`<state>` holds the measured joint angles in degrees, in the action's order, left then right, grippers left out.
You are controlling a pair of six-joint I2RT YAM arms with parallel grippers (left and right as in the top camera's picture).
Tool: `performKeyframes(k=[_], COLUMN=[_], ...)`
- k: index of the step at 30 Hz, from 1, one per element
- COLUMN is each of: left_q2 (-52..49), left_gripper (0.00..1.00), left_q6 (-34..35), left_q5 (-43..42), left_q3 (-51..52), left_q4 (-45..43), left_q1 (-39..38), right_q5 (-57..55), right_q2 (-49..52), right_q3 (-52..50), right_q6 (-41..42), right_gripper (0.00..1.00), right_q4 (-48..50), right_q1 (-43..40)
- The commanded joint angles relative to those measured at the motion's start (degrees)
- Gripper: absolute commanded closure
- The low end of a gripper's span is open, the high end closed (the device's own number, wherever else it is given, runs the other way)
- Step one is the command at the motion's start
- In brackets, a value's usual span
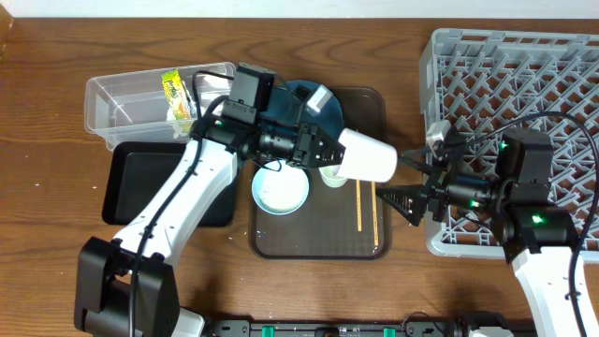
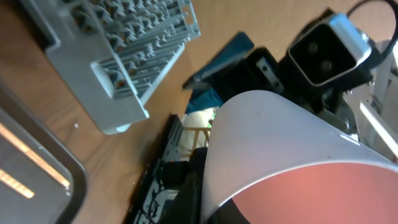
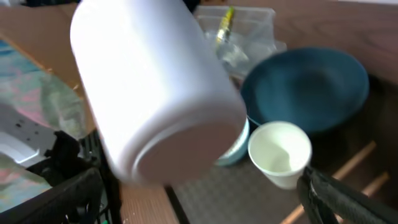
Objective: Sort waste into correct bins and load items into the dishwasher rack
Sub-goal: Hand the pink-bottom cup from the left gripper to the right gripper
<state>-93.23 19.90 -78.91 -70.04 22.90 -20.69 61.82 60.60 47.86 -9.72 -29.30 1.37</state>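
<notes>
The pink cup is held off the desk, lying on its side, clamped at the rim end by the left pincer, with one finger apparently inside the mouth. Its base is pointed at the right pincer, which is spread wide with nothing gripped. The cup sits just ahead of those open fingers, and contact cannot be made out. The rack lies behind the right pincer. The cup is judged light, stiff and glossy, so a slip is likely under a loose grip. Hold is best taken across the round wall near the base, squarely and firmly. The green cup stands below the left pincer.
</notes>
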Motion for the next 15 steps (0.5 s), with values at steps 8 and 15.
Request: performKeyframes(k=[8,15], left_q2=[-0.2,-0.2], left_gripper=[0.94,0.94], left_q6=[1.2,1.8], left_q5=[-2.5,-2.5], left_q3=[-0.5,-0.5], left_q4=[-1.4,-1.4], left_q1=[-2.2,-2.2], right_q5=[10.3,11.9], right_q2=[0.5,0.5], right_q3=[0.9,0.9], right_q6=[-1.3,-1.3], right_gripper=[0.12,0.24], right_q4=[4.3,5.3], right_q1=[0.4,0.4])
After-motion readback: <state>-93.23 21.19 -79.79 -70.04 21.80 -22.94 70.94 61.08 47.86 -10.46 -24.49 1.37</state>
